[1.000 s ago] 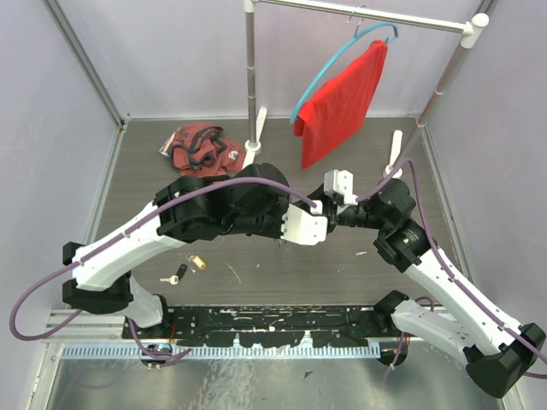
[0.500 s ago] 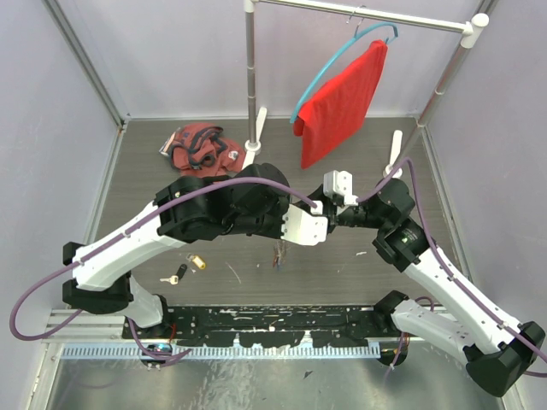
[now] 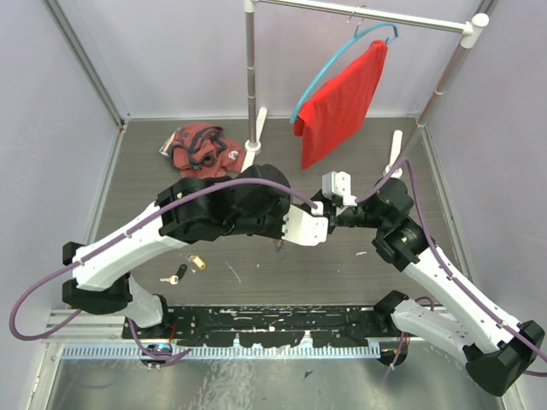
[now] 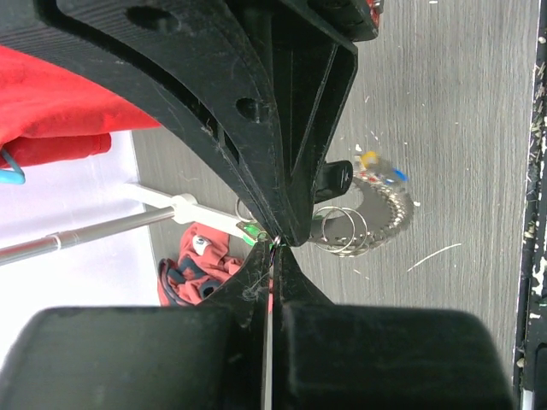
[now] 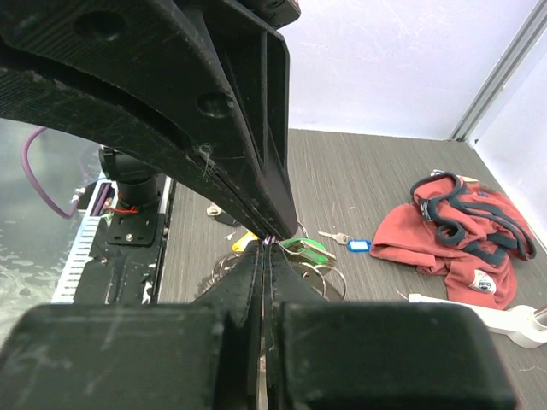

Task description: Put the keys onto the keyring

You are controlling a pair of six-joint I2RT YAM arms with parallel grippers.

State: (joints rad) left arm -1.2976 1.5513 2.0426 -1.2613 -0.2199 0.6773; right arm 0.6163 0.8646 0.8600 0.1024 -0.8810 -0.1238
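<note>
The left gripper point(image 4: 273, 249) had its matte black fingers pressed flat together, pinching a thin wire loop of the keyring point(image 4: 342, 231), a bunch of shiny steel coils hanging nearer the arm bases than the crumpled red cloth point(image 4: 198, 260); the right gripper point(image 5: 268, 246) was clamped tight too, with nothing readable between its pads; a green-tagged key point(image 5: 306, 249) sat just past its tips; a blue-tagged key point(image 5: 352, 245) lay near the cloth; a yellow-headed key point(image 3: 197, 262) and a black-headed one point(image 3: 177, 276) lay on the grey wood-grain table point(image 3: 359, 269), nearer the bases than the cloth.
</note>
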